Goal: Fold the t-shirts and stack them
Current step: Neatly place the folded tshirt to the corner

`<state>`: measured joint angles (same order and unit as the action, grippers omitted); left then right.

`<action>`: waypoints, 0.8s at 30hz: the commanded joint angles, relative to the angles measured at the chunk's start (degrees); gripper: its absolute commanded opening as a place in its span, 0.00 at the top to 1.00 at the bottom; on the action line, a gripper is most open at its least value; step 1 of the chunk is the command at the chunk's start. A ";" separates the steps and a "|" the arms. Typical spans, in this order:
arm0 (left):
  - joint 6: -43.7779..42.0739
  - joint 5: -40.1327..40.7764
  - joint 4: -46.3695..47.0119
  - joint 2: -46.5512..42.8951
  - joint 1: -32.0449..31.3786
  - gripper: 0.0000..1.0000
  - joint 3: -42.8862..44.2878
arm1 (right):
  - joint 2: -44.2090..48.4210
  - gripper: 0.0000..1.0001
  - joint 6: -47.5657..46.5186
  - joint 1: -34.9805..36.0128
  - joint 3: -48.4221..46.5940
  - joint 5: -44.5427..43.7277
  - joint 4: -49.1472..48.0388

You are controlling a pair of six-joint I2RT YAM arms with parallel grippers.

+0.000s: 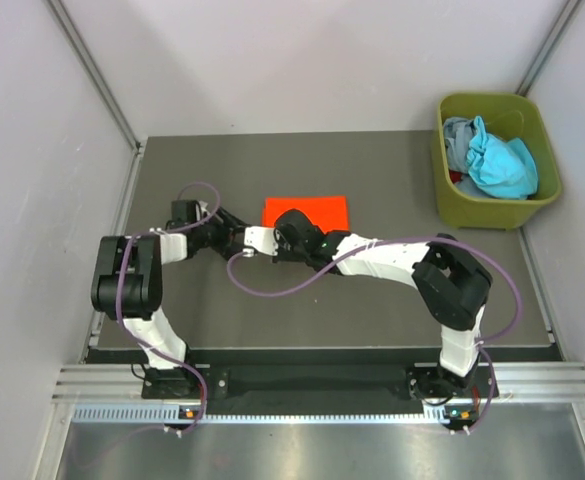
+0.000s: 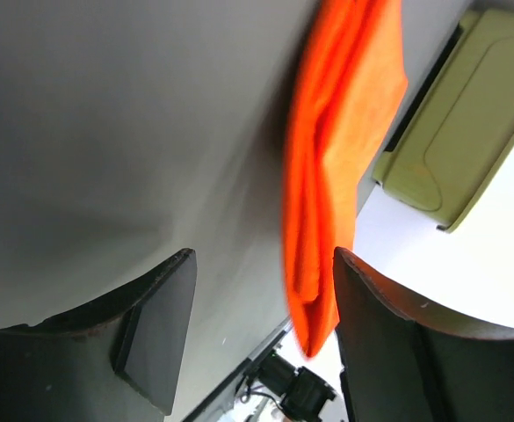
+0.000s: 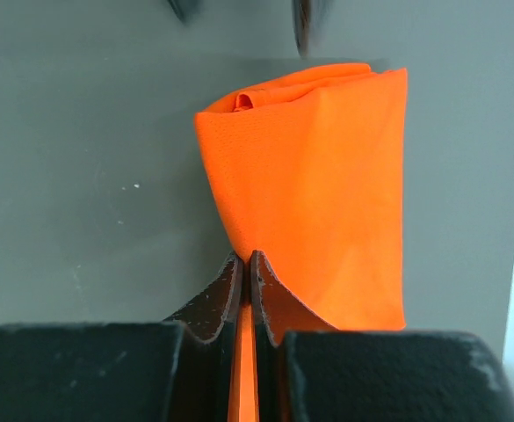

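Observation:
A bright orange t-shirt lies folded into a flat rectangle on the grey table. My right gripper is shut on its near edge, and a strip of orange cloth shows between the pressed fingers. In the top view the right gripper sits at the shirt's front left part. My left gripper stands open just left of it. The shirt's end hangs by the left gripper's right finger, with nothing clamped. Teal-blue and grey t-shirts lie crumpled in the bin.
The olive-green plastic bin stands at the table's back right corner, and its side also shows in the left wrist view. White walls close in the table on the left, back and right. The two wrists are close together at mid-table.

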<state>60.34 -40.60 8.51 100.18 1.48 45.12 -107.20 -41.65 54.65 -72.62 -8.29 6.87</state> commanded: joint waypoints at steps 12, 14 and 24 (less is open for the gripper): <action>3.30 9.92 2.22 11.51 -8.95 0.31 14.46 | 4.98 1.00 2.71 -1.74 -0.07 4.60 -1.42; 2.08 10.89 -0.42 13.27 -9.03 0.32 16.04 | 5.33 1.00 2.97 -1.92 0.20 4.69 -1.51; -2.24 10.11 -3.15 21.37 -8.95 0.43 24.56 | 7.00 1.00 4.03 -1.92 2.31 5.75 -2.39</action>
<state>61.58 -32.34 8.27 117.51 -7.44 66.83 -103.66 -38.63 53.10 -70.85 -4.36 6.48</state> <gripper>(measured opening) 0.584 0.015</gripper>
